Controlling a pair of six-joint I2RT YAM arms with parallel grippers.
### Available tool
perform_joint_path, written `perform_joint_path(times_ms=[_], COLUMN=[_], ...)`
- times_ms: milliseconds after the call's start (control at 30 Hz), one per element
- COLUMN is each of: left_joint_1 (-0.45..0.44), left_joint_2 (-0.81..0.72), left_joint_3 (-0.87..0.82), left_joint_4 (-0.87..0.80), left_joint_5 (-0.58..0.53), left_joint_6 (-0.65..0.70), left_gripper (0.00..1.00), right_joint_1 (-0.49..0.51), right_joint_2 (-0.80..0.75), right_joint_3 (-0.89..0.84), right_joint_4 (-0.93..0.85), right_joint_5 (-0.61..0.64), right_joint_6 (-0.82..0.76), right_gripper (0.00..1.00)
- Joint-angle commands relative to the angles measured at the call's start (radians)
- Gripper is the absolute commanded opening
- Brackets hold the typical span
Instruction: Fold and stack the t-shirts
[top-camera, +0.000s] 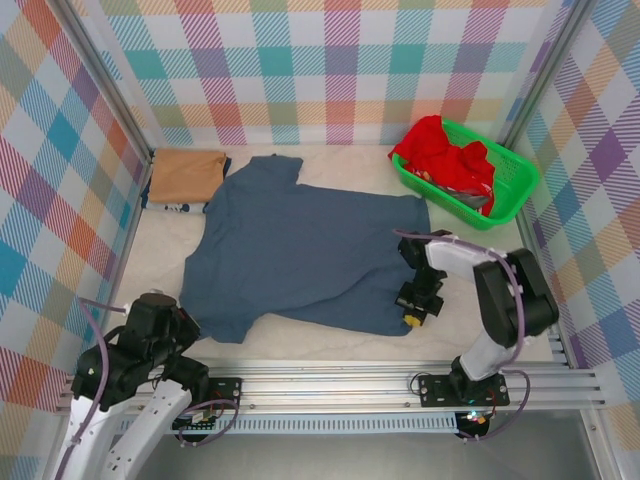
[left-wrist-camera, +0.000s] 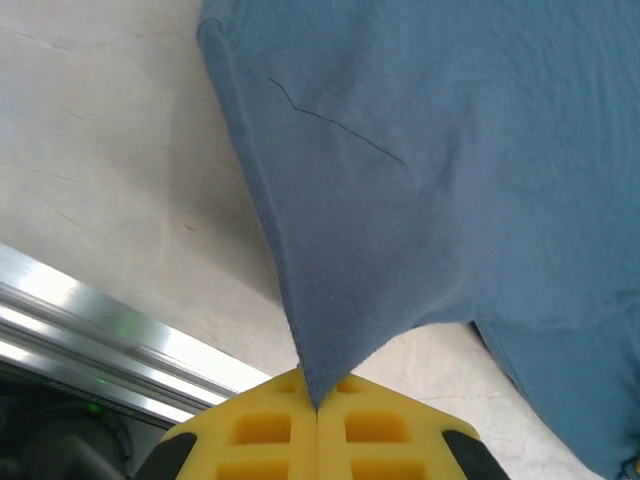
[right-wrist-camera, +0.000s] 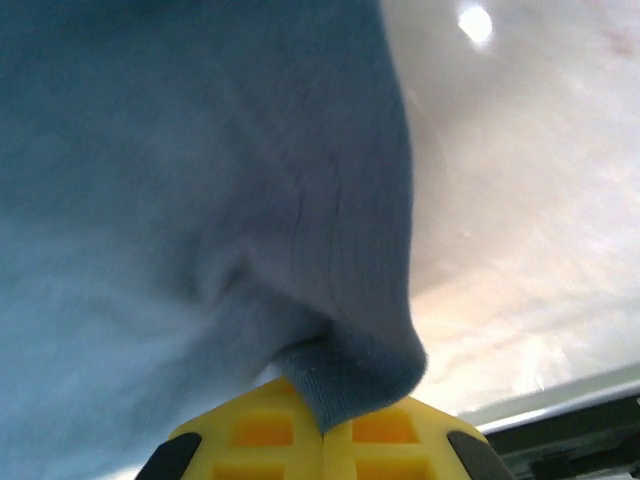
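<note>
A slate-blue t-shirt (top-camera: 300, 250) lies spread flat across the middle of the table. My left gripper (top-camera: 184, 320) is at its near left corner, and in the left wrist view the yellow fingers (left-wrist-camera: 270, 430) are shut on a point of the blue cloth (left-wrist-camera: 400, 200). At the near right corner my right gripper (top-camera: 412, 318) is shut on the shirt's hem (right-wrist-camera: 350, 375). A tan t-shirt (top-camera: 187, 174) lies folded at the back left. Over the basket's edge hangs a crumpled bright red t-shirt (top-camera: 440, 150).
A green mesh basket (top-camera: 512, 190) stands at the back right by the checked wall. Under the tan shirt a white-and-dark folded cloth (top-camera: 178, 207) peeks out. An aluminium rail (top-camera: 350, 380) runs along the near edge, with a bare strip of table between it and the shirt.
</note>
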Motion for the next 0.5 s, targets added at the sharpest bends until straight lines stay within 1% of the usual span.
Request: perform_joint_path(times_ms=[0,100,200,300,467], left_joint_1=[-0.010,-0.010,-0.010,-0.010,-0.010], left_joint_2=[-0.022,-0.005,0.009,0.071,0.135], left_joint_3=[0.002,-0.043,-0.111,-0.169,-0.162], left_joint_4=[-0.057,0.008,0.132,0.210,0.232], left_joint_5=[-0.049,0.014,0.138,0.259,0.283], left_joint_6=[-0.030,-0.017,0.002,0.007,0.045], left_gripper=[0.00,0.00,0.00,0.00,0.00], right_joint_1=[0.011,0.010,0.010,0.010,-0.005], right_joint_2=[0.032,-0.010,-0.088,-0.192,-0.317], right_joint_3=[0.065,0.058,0.047,0.021,-0.050], right_joint_4=[0.014,-0.012,-0.076,-0.151,-0.235], right_joint_5=[0.001,0.023,0.046,0.065,0.079], right_joint_6=[-0.011,0.014,0.036,0.061,0.075], right_gripper=[0.00,0.00,0.00,0.00,0.00])
